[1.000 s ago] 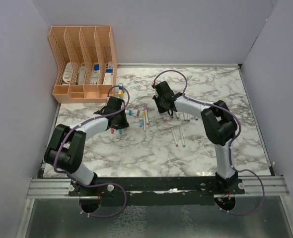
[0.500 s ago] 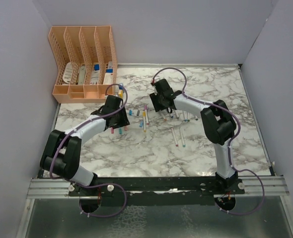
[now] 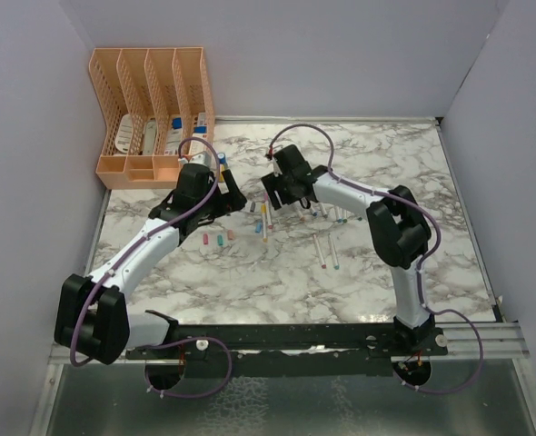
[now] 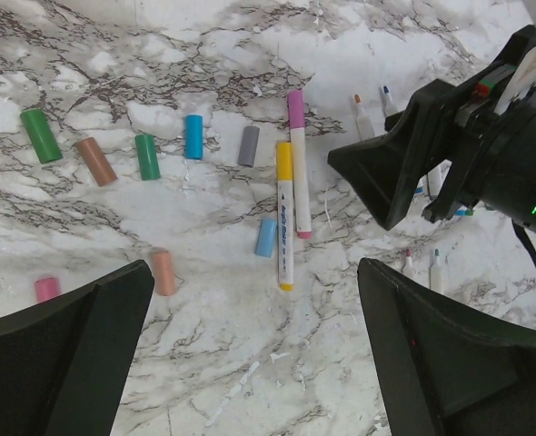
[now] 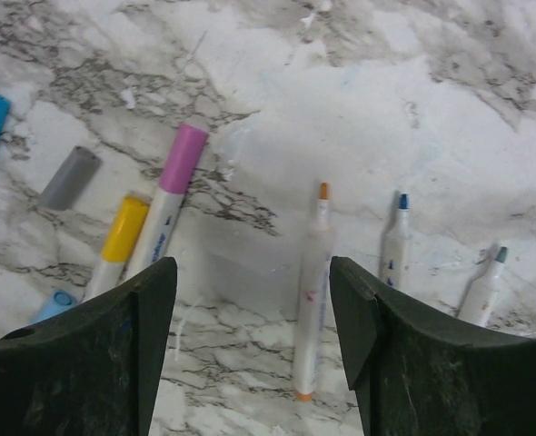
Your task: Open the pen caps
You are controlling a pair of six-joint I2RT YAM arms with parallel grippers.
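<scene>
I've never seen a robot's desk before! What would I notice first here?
Probably the little coloured pen caps scattered over the marble table, next to a yellow-capped pen and a pink-capped pen lying side by side in the middle. The left arm and right arm lean in over them from either side. An orange file rack stands in the far left corner.

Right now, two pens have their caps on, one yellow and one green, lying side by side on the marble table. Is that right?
Not quite. The second cap is pink, not green: the left wrist view shows the pink-capped pen beside the yellow-capped pen. The two do lie side by side on the marble table.
</scene>
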